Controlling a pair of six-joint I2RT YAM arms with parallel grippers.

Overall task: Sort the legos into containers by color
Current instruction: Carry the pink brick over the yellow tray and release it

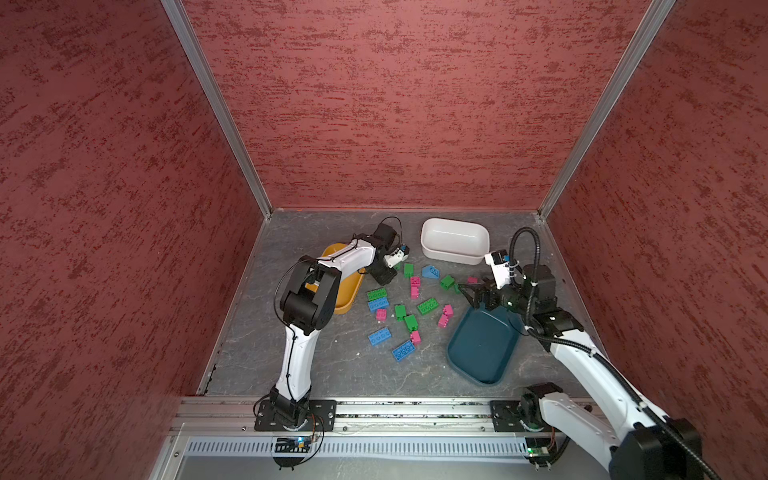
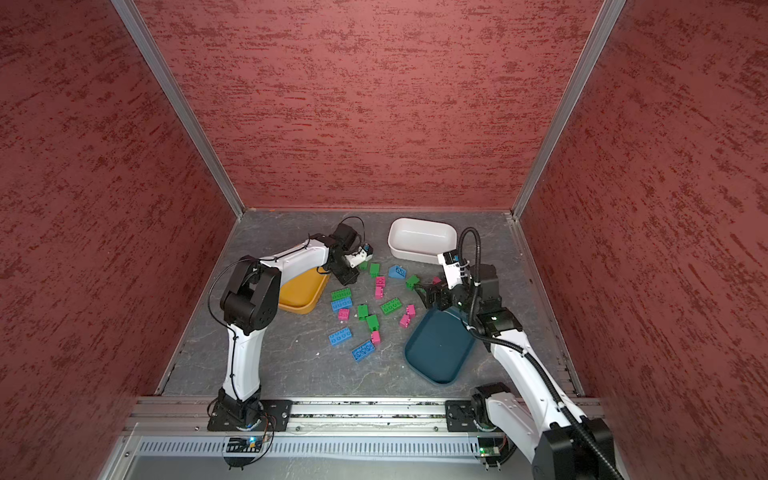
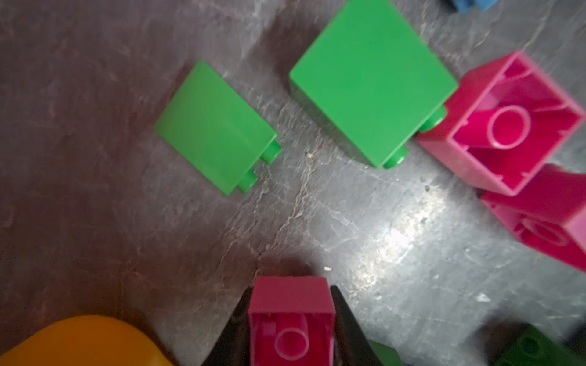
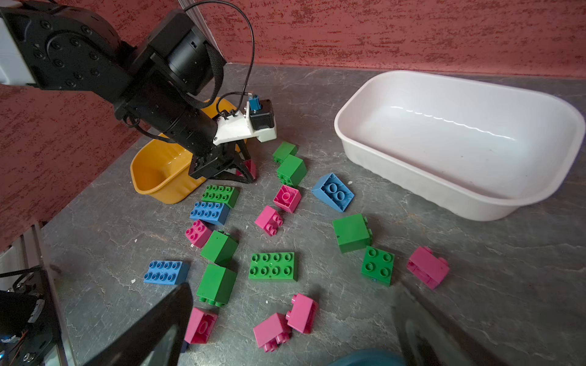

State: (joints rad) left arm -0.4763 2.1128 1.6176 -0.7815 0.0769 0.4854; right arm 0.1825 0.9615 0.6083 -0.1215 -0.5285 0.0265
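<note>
Green, pink and blue legos (image 1: 401,311) lie scattered on the grey floor between three containers: a yellow-orange bin (image 1: 345,308) on the left, a white bin (image 1: 455,241) at the back and a teal bin (image 1: 482,349) on the right. All three bins look empty where visible. My left gripper (image 3: 291,288) is down at the floor beside the yellow-orange bin, shut on a small pink brick (image 3: 290,298) that lies hollow side toward the camera. Two green bricks (image 3: 215,126) lie just beyond it. My right gripper (image 4: 293,286) hovers open over the teal bin's far end, near two pink bricks (image 4: 285,323).
Red textured walls close in the back and both sides. An aluminium rail (image 1: 415,409) carrying both arm bases runs along the front. The left arm's elbow (image 1: 309,299) hangs over the yellow-orange bin. A blue sloped piece (image 1: 431,272) lies near the white bin.
</note>
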